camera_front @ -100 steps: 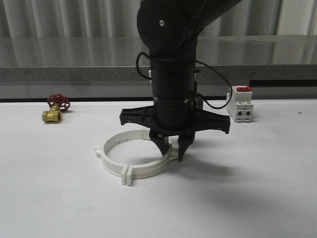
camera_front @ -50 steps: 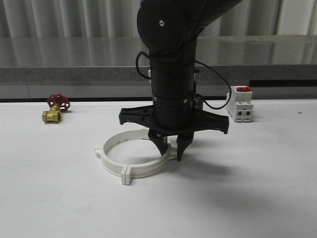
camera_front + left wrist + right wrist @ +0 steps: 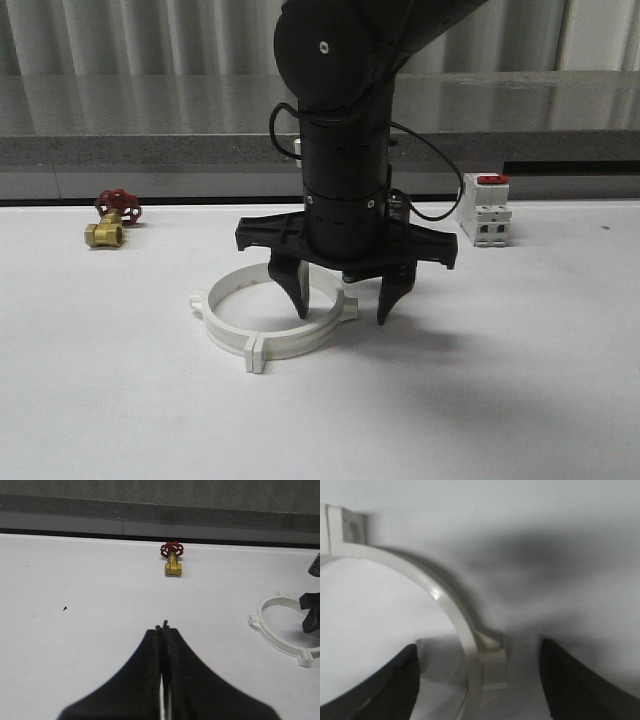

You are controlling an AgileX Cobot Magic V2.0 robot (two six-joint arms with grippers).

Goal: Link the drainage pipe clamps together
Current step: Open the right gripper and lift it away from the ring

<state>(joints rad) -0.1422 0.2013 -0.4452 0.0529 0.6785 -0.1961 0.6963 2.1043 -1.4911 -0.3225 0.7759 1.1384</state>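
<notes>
The two white drainage pipe clamps (image 3: 225, 335) lie flat on the table together as one wide ring, with a paired tab (image 3: 255, 358) at the front. My right gripper (image 3: 343, 313) stands open over the ring's right side. Its fingers straddle the tab (image 3: 347, 305) there, one inside the ring and one outside, touching nothing. In the right wrist view the ring's arc (image 3: 445, 600) and that tab (image 3: 492, 667) sit midway in the open right gripper (image 3: 479, 652). My left gripper (image 3: 163, 628) is shut and empty, well away from the ring (image 3: 280, 639).
A brass valve with a red handwheel (image 3: 112, 222) sits at the back left, also in the left wrist view (image 3: 172, 561). A white breaker with a red switch (image 3: 486, 210) stands at the back right. A grey ledge (image 3: 150, 150) runs behind the table.
My right gripper's fingers were close together on the ring's right tab and have now spread wide open, letting it go. The ring has barely moved.
</notes>
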